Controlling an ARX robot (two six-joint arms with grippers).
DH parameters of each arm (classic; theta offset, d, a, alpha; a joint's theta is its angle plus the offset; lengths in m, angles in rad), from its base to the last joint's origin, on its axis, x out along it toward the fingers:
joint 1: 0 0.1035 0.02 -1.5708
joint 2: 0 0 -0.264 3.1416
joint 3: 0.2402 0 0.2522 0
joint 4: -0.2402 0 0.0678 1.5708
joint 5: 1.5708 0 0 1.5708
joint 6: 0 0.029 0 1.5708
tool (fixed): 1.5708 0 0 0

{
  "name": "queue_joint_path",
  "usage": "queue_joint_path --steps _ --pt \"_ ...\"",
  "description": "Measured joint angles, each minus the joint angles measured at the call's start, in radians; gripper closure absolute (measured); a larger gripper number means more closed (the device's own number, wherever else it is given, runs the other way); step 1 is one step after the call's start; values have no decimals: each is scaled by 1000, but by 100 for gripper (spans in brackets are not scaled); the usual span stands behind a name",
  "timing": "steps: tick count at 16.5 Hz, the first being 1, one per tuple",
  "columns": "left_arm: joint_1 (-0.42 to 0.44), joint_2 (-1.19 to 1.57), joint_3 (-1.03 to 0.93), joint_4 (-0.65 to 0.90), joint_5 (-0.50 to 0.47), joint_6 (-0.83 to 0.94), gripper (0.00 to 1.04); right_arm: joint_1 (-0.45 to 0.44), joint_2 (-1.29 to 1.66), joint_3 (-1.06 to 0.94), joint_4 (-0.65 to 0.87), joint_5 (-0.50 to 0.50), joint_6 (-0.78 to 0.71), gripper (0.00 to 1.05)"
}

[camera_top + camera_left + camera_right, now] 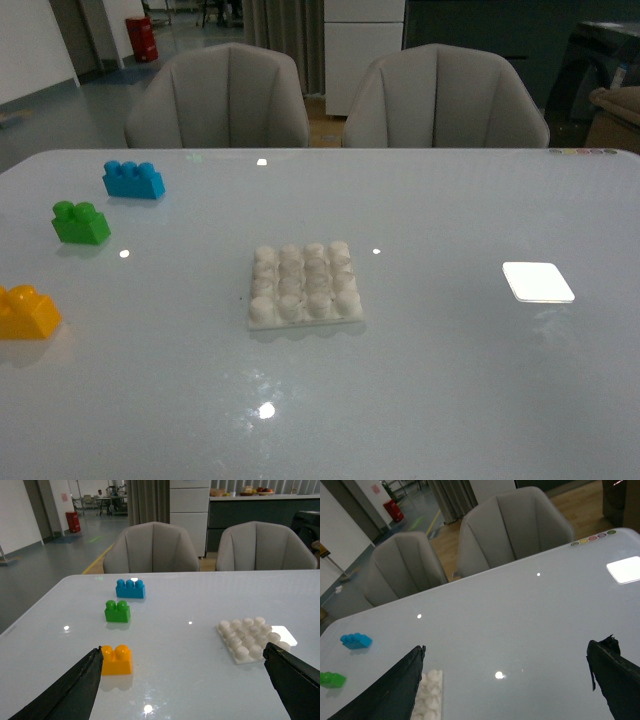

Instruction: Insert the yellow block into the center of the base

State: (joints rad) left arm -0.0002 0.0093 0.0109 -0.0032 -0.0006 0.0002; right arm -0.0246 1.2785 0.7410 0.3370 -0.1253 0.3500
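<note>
Down at the near left of the table [450,400], right on the edge of the front view: the yellow block [27,312], flat on the tabletop, studs up, well apart from the base [304,284]. Base dead centre, lying flat, all its studs bare. Beyond the yellow block, a green brick [80,222], and further back again a blue brick [133,179], making three in a loose line up the left side. Off to the right of the base, a glossy white square [538,282], flat on the surface. Two grey chairs [220,100] tucked behind the far edge.

Now the left gripper [182,651], hanging above the table, jaws spread wide and gripping nothing. Yellow block just beside one dark finger [75,690] in the left wrist view, base near the other. And the right gripper [506,647], likewise up off the table, jaws wide apart, only bare tabletop between them and a corner of the base showing by one finger.
</note>
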Motion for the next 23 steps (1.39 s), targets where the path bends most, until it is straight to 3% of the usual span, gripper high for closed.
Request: queue_joint_path --steps 1,2,4,6,8,9,12,16,23 --pt "0 0 0 0 0 0 7 -48 -110 -96 31 -16 -39 9" --pt "0 0 0 0 0 0 7 -86 -229 -212 129 9 -143 21" --pt "0 0 0 0 0 0 7 -156 -557 -402 -30 -48 -285 47" --pt "0 0 0 0 0 0 7 -206 -864 -513 -253 -98 -325 71" --pt "0 0 0 0 0 0 7 -180 -1146 -604 -352 -79 -336 96" --pt "0 0 0 0 0 0 7 -150 -1168 -610 -346 -53 -342 103" --pt "0 0 0 0 0 0 7 -50 -1190 -637 -356 68 -344 103" --pt "0 0 0 0 1 0 7 34 -1202 -653 -352 105 -346 103" --pt "0 0 0 0 0 0 7 24 -1273 -728 -346 125 -345 103"
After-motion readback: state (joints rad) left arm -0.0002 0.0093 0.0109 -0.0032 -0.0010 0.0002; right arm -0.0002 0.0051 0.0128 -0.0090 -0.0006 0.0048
